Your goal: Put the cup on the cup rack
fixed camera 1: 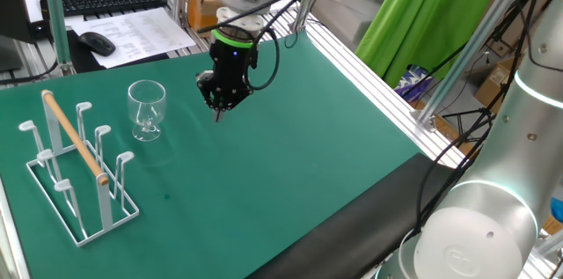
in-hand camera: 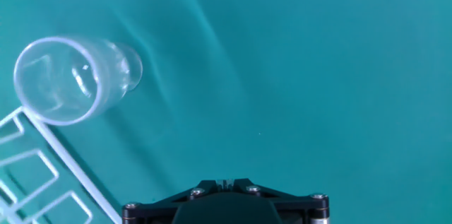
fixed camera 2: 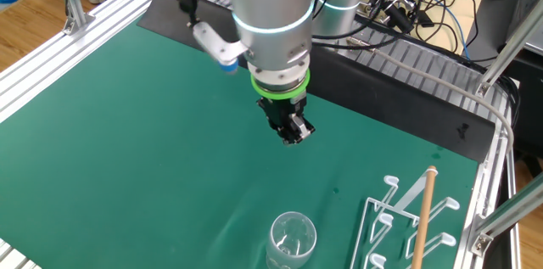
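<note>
Rack (fixed camera 1: 77,178) at lower left, pegs up to take an upturned cup. Cup (fixed camera 1: 146,109) upright just beside, untouched. Pincer (fixed camera 1: 218,113) clenched, empty, above tabletop (fixed camera 1: 290,156).

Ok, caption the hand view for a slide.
Upright cup beside the cup rack corner on green mat, seen from above.

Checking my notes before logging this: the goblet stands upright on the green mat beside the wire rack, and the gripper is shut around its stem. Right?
Not quite. The goblet does stand upright on the green mat beside the wire rack, but the gripper is shut on nothing, hanging apart from the glass. One fixed view shows the gap.
</note>
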### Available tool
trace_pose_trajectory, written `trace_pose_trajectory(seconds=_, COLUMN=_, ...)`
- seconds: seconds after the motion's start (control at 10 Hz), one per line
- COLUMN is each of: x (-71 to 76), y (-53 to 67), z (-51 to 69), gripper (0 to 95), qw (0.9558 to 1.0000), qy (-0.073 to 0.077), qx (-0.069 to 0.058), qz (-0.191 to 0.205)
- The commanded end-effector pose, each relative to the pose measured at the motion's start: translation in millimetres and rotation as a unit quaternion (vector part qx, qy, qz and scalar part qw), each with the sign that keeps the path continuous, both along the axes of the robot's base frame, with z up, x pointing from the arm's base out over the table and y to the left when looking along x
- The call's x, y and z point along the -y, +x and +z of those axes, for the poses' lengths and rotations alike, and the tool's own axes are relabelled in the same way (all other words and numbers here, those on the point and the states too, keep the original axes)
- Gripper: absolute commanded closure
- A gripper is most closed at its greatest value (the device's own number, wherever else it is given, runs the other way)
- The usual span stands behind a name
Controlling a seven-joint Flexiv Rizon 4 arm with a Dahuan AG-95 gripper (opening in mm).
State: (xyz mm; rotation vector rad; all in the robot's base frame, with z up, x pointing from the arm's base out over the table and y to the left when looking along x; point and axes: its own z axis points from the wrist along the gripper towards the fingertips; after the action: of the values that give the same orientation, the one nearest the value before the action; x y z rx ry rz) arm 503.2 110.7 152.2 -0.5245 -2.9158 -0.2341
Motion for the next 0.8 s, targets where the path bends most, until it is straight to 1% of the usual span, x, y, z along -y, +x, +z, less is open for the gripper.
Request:
trace_pose_trajectory(seconds=0.1, x=0.0, y=-1.0, z=0.3, gripper=95.0, qw=0.9985, qy=0.029, qx=0.017, qz=0.043)
trace_pose_trajectory(seconds=0.2, x=0.0, y=-1.0, z=0.3, gripper=95.0, qw=0.9975, qy=0.029, qx=0.023, qz=0.06)
trace_pose_trajectory(seconds=0.3, x=0.0, y=-1.0, z=0.3, gripper=95.0, qw=0.9968, qy=0.031, qx=0.021, qz=0.07)
trace_pose_trajectory(seconds=0.4, x=0.0, y=-1.0, z=0.3, gripper=95.0, qw=0.9959, qy=0.037, qx=0.014, qz=0.082)
trace_pose_trajectory(seconds=0.5, x=0.0, y=-1.0, z=0.3, gripper=95.0, qw=0.9961, qy=0.036, qx=0.023, qz=0.077)
trace_pose_trajectory(seconds=0.6, x=0.0, y=-1.0, z=0.3, gripper=95.0, qw=0.9958, qy=0.033, qx=0.027, qz=0.081)
trace_pose_trajectory(seconds=0.7, x=0.0, y=-1.0, z=0.3, gripper=95.0, qw=0.9958, qy=0.035, qx=0.028, qz=0.08)
trace_pose_trajectory(seconds=0.8, x=0.0, y=-1.0, z=0.3, gripper=95.0, qw=0.9959, qy=0.041, qx=0.028, qz=0.076)
